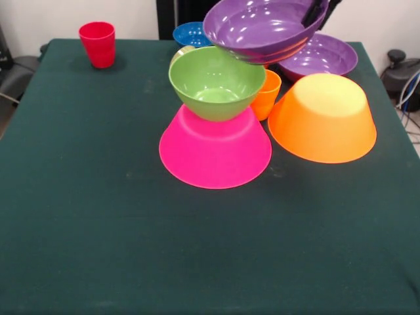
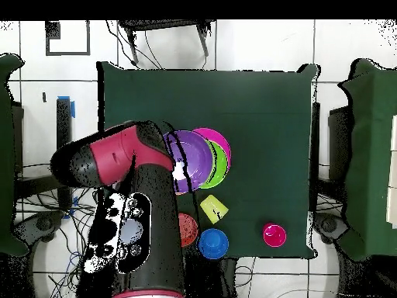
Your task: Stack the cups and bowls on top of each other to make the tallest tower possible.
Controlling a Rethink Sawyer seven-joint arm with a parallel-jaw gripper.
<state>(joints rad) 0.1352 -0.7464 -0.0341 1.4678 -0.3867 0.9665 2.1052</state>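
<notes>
Purple bowl [image 1: 262, 29] held tilted above green bowl [image 1: 216, 82], pincer [image 1: 314, 13] clamped on its far rim. Front: two purple bowls, one each green, pink [image 1: 215, 151], big orange [image 1: 325, 118], blue [image 1: 190, 33]; three cups. Overhead: arm [image 2: 124, 159] hides pincer; held bowl over pink-green stack on bench [image 2: 256, 101].

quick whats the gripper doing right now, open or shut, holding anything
Gripper: shut on the rim of the raised purple bowl, carrying it above the green bowl on the upturned pink bowl.
</notes>
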